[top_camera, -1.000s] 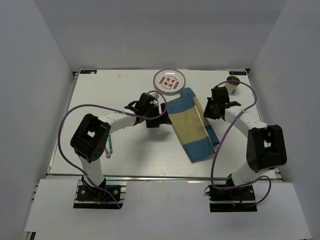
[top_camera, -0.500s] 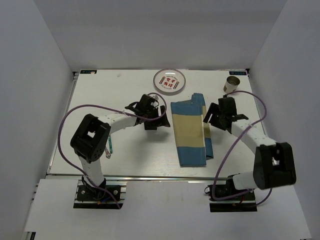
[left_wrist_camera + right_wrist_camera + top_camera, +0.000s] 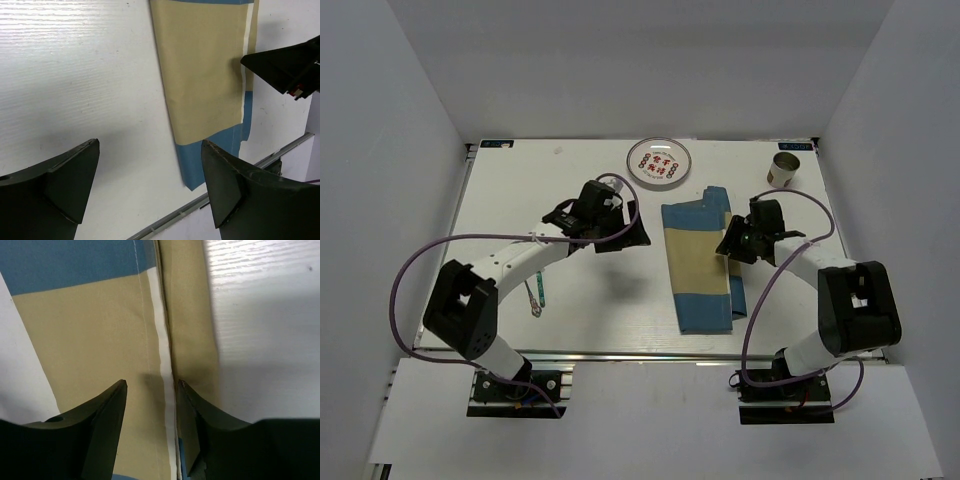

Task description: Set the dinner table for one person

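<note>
Placemat (image 3: 90, 340) straightened; right tool (image 3: 151, 383) now over its fold, half-spread; left tool (image 3: 150, 142) spread above dinner table (image 3: 75, 75).

Both arms reaching inward, left end effector (image 3: 628, 236) spread wide, right end effector (image 3: 727, 246) partly parted, pointing down.

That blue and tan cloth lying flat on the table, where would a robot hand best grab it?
The cloth lies flat on the table, so there is little to pinch in its middle. The best spot is probably the folded strip along its right long side, which forms a doubled lip. Come straight down with the right gripper, one finger on each side of that lip.
</note>
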